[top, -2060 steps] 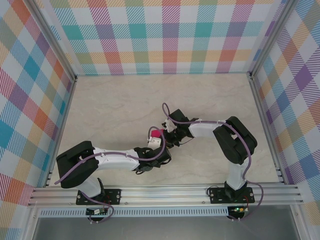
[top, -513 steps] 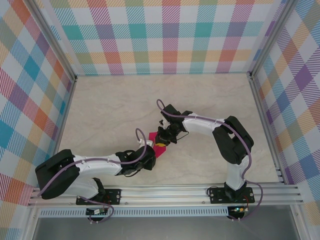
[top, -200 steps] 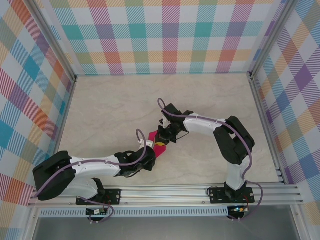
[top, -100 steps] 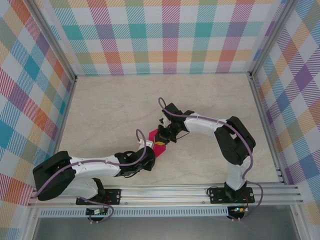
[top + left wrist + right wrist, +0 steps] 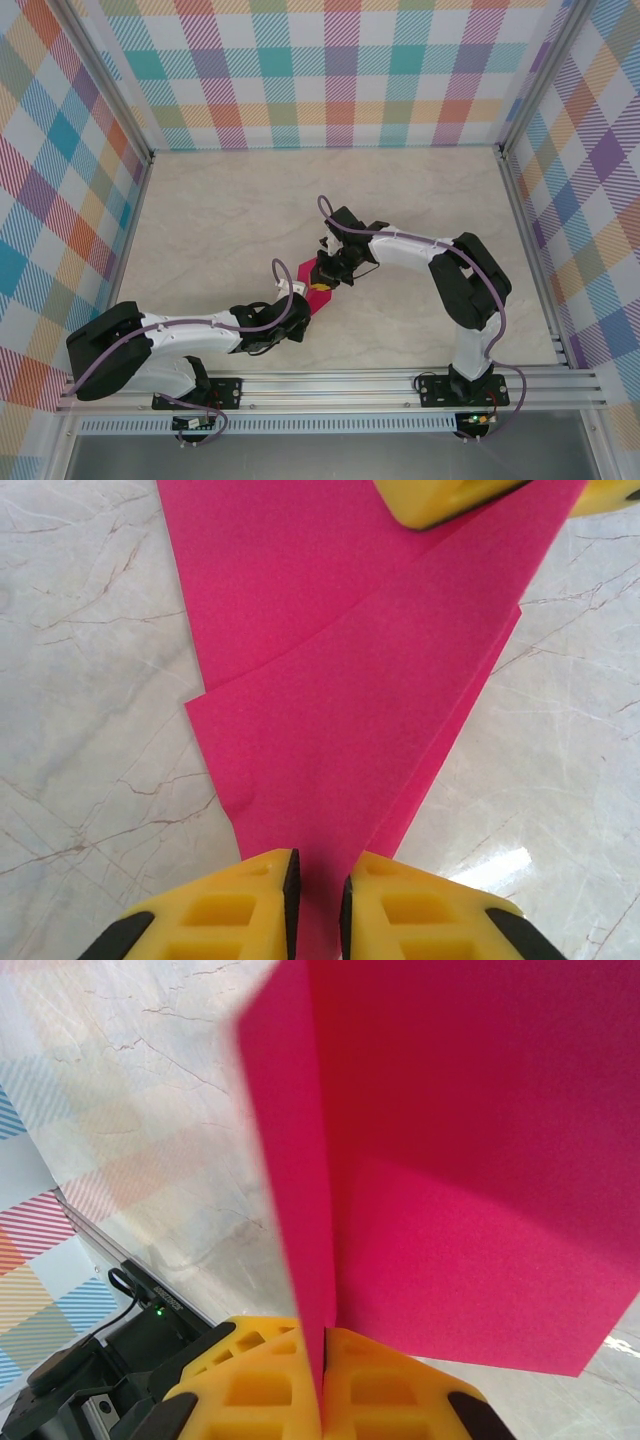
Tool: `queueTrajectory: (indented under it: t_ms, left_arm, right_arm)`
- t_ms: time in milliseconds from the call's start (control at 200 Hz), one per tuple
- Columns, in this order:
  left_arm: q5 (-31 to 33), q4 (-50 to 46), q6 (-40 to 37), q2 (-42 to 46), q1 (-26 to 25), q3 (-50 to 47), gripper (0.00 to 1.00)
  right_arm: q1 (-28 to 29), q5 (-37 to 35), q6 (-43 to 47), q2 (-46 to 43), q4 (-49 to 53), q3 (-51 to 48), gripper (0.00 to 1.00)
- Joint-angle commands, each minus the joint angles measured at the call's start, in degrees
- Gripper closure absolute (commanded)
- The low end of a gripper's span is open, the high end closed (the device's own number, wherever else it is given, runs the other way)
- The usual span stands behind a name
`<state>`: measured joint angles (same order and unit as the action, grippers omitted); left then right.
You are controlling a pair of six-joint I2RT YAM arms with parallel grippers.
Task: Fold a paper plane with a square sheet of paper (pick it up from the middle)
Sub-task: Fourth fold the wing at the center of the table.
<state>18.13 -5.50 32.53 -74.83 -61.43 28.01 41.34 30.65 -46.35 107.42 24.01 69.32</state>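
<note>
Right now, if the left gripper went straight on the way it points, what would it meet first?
The left gripper, closing on the pink paper, points along it toward the yellow fingers of the right gripper. Those fingers, slightly right of the line, likely come first; depth is unclear.

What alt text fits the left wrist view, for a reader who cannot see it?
Folded magenta paper is between the fingers of the yellow left claw at the bottom edge. It stretches over a marble table to the right claw at the top.
</note>
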Motion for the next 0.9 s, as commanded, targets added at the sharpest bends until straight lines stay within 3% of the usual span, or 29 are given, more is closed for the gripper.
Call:
queueTrajectory:
  t_ms: [0, 145, 295, 650, 790, 895]
  left_arm:
    - [1.89, -0.15, 0.25, 0.00, -0.71, -0.15, 0.84]
    - [1.48, 0.09, 0.31, -0.26, -0.73, -0.13, 0.91]
    - [-0.11, 2.14, 1.38, -0.09, 0.13, -1.68, 0.95]
    - [-15.88, 14.44, 2.04, 5.90, 8.52, -9.53, 0.96]
    - [-22.61, 18.06, 2.52, 6.88, 12.44, -11.40, 0.96]
    - [-28.46, 19.92, 2.82, 6.86, 16.31, -12.68, 0.97]
  right_arm:
    - [-0.21, 0.59, -0.17, -1.93, -0.10, -0.33, 0.95]
    - [-0.32, 0.46, 0.16, -2.12, 0.14, -0.35, 0.94]
    - [-0.36, 0.27, 0.97, -2.78, 0.33, -0.50, 0.86]
    - [-2.86, -4.19, 3.92, -12.28, -0.30, -5.28, 0.56]
    - [-3.46, -4.94, 3.33, -15.29, -3.51, -8.84, 0.55]
    - [-3.38, -0.19, 2.92, -15.13, -9.05, -11.47, 0.60]
